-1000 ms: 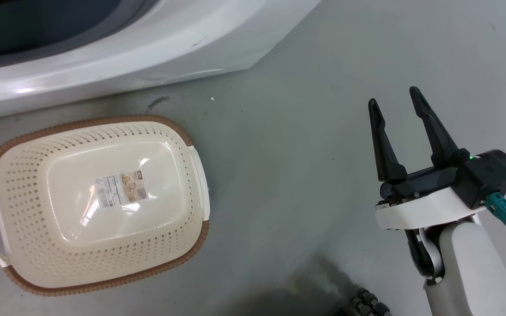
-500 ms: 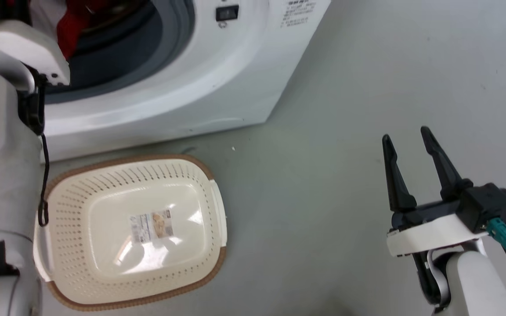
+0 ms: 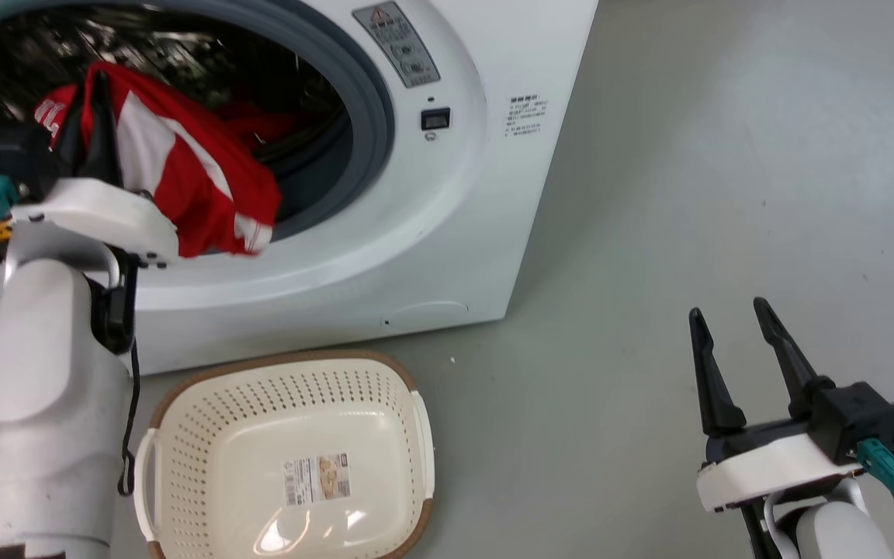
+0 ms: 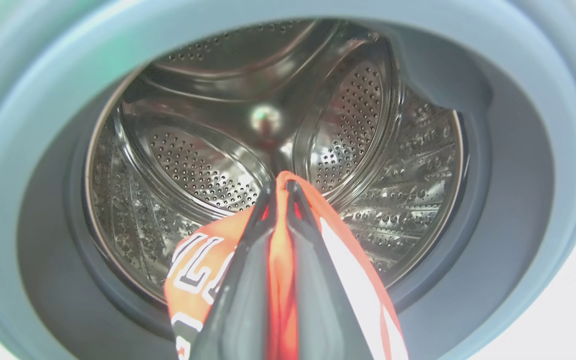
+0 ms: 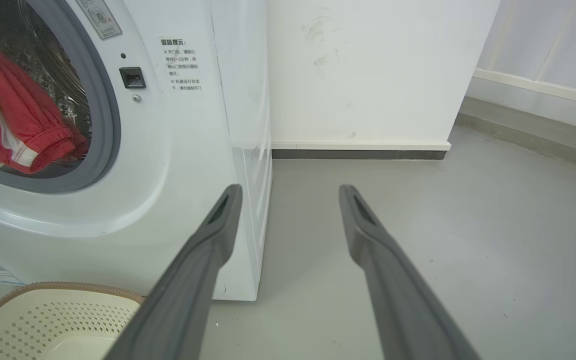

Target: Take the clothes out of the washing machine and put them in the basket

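The white washing machine [image 3: 455,217] stands with its porthole open. My left gripper [image 3: 98,93] is at the porthole mouth, shut on a red garment with white panels [image 3: 199,186] that hangs over the grey gasket. The left wrist view shows the gripper [image 4: 280,186] pinching red cloth [image 4: 363,275] with white lettering, the steel drum [image 4: 198,160] behind it. More red cloth [image 3: 261,124] lies deeper in the drum. The cream basket [image 3: 206,419] sits empty on the floor below the porthole. My right gripper [image 3: 730,318] hangs open over bare floor, far right.
The right wrist view looks past the open gripper [image 5: 290,192] at the washer's side [image 5: 248,165], a white wall [image 5: 368,70] with a dark skirting strip, and grey floor [image 5: 443,225]. The basket's corner [image 5: 58,310] lies at the lower left.
The head camera has swung upward, bringing the porthole, the drum and my left arm holding the red garment into view. The basket and right gripper sit lower in the picture from that shift.
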Controlling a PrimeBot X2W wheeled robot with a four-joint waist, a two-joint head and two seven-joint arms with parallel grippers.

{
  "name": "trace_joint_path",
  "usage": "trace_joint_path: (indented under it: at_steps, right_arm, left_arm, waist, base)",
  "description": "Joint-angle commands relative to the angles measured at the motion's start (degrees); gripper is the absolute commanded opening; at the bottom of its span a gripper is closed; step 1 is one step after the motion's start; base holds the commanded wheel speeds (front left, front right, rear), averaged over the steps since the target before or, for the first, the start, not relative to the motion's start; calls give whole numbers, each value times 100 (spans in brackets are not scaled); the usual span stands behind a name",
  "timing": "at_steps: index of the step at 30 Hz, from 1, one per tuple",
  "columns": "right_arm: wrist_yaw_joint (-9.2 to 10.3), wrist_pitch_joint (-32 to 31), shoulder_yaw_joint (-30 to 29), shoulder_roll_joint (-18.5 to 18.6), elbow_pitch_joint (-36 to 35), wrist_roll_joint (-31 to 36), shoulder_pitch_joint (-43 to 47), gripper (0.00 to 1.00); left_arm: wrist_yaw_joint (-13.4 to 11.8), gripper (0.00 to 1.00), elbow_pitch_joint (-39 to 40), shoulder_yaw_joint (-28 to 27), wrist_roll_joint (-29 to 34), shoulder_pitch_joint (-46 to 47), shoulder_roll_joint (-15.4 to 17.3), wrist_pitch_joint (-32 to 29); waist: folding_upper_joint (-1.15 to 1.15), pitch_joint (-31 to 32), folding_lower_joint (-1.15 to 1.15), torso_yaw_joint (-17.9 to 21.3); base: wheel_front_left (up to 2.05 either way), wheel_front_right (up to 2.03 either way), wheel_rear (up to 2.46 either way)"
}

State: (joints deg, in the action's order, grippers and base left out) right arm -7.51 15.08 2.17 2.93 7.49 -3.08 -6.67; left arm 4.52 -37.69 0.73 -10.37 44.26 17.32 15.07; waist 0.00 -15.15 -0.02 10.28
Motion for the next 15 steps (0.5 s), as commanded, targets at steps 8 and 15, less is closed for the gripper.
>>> trace_joint_path:
  at_steps: [8,15]
  right_arm:
    - [4,-44,-171,-10,-15,67,394,100]
    - [4,-246,-228,-10,-243,143,716,100]
  left_arm:
    - [3,0,924,-138,-48,-991,-309,14]
    - [-138,0,1996,-53,-45,-2486,-689,8]
  waist:
    - [0,654,2,-232]
    - [0,951,2,-531]
  base:
    - [0,0,0]
    - [0,0,0]
